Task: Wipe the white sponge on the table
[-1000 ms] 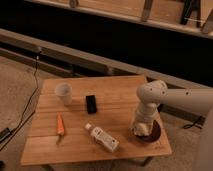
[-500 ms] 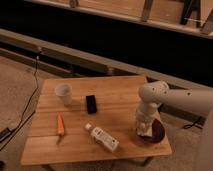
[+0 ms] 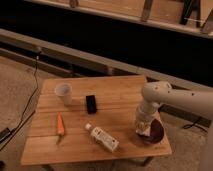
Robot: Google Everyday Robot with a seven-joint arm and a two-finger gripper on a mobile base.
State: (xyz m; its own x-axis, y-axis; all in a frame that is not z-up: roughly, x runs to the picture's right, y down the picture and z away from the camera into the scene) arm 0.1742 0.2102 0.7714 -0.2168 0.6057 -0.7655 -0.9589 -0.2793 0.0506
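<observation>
**Inspector:** White sponge (image 3: 144, 132): you have it at the right end of the table (image 3: 115, 90), near the front right corner, at the left rim of a dark bowl (image 3: 157, 133).

**Operator:** And the rest of the top?

**Inspector:** Going left to right, you will find a white paper cup (image 3: 63, 93) upright near the back left corner. An orange carrot (image 3: 60, 125) lies towards the front left, pointing at the back edge. A small black block (image 3: 91, 104) lies flat near the middle. A white labelled bottle (image 3: 102, 138) lies on its side towards the front edge, cap to the left. All four are apart from one another.

**Operator:** The claw?

**Inspector:** Your gripper (image 3: 143, 125) points straight down over the bowl's left rim, clenched on the white sponge. Your white arm (image 3: 161, 94) comes in from the right edge and bends down to it.
</observation>
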